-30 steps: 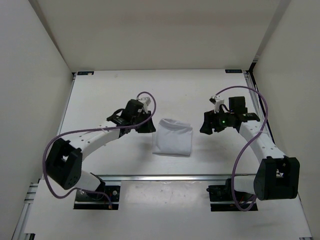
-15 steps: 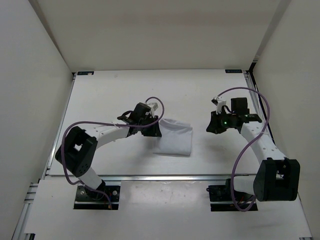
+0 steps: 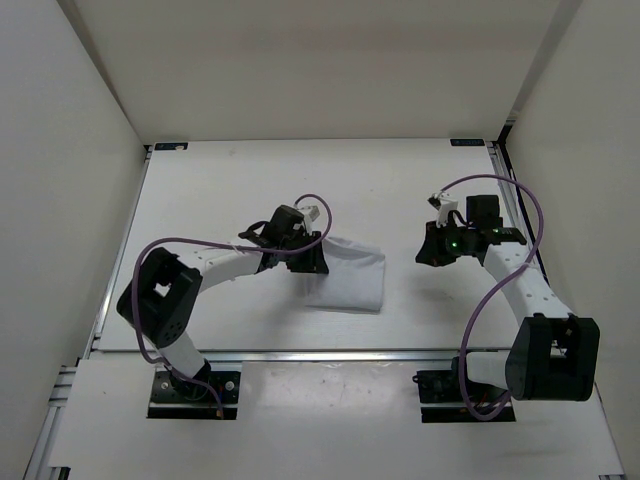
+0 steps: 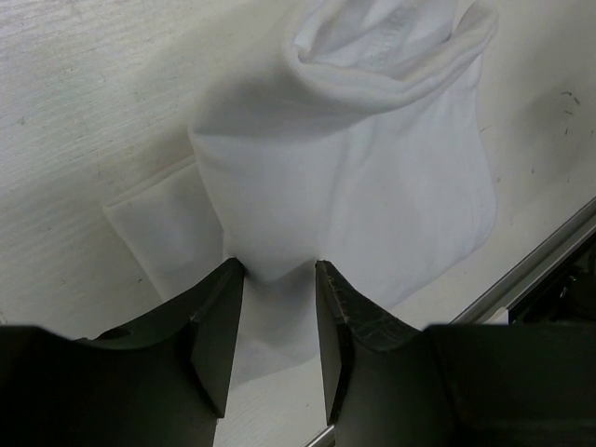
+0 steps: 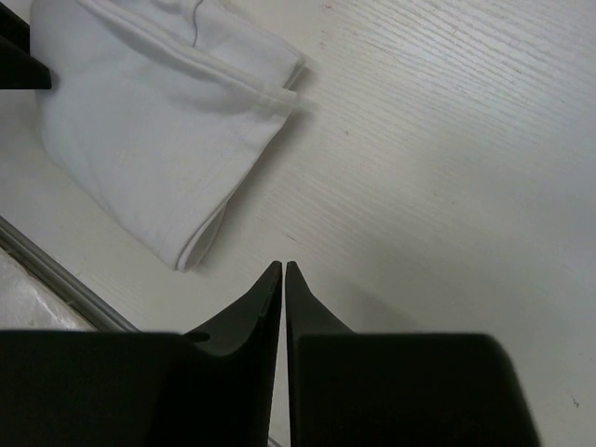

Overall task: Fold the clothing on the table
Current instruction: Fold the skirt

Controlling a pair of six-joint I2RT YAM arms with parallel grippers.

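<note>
- Left end effector (image 4: 277,275) stands parted, straddling the clothing (image 4: 372,186) edge on the desk (image 3: 220,190).
- Right end effector (image 5: 283,268) is pinched closed, empty, well apart.
- Folding looks nearly done; the next move likely calls for closing the left gripper on the clothing.

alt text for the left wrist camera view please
The left gripper holds its two dark fingers parted, with a folded edge of the white clothing between them, lying on the off-white table. A metal rail crosses the lower right corner.
</note>
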